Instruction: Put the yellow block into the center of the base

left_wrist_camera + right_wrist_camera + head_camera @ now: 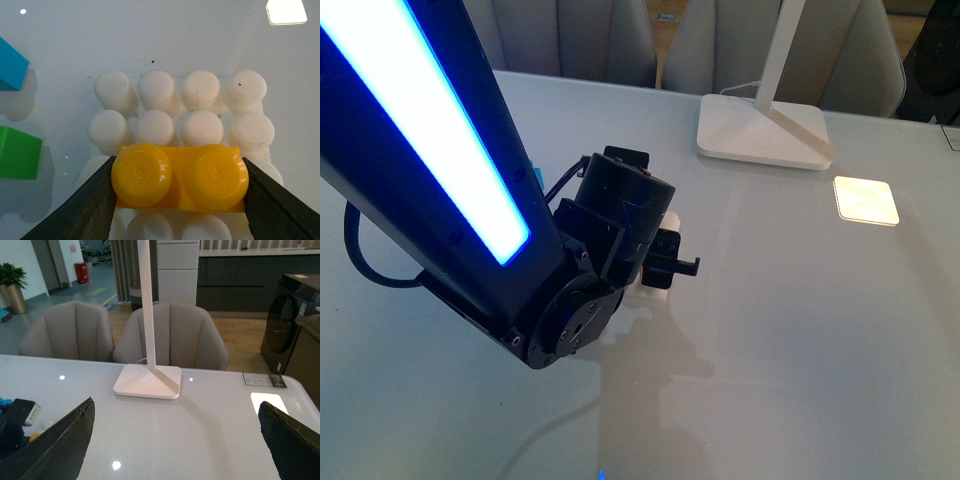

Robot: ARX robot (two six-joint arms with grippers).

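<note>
In the left wrist view the yellow block (180, 177), two round studs up, is clamped end to end by my left gripper (180, 187). It hangs over the white studded base (202, 90), across the plate's middle columns, with two rows of studs showing beyond it. Whether it touches the studs I cannot tell. In the front view the left gripper (665, 262) points down at the table and hides most of the base (648, 291). My right gripper (172, 450) is open, high over bare table, with nothing between its fingers (55, 445).
A green brick (19, 152) and a blue brick (11, 65) lie beside the base. The white lamp foot (760, 130) stands at the back of the table, with a bright light patch (866, 200) to its right. Chairs stand behind the far edge.
</note>
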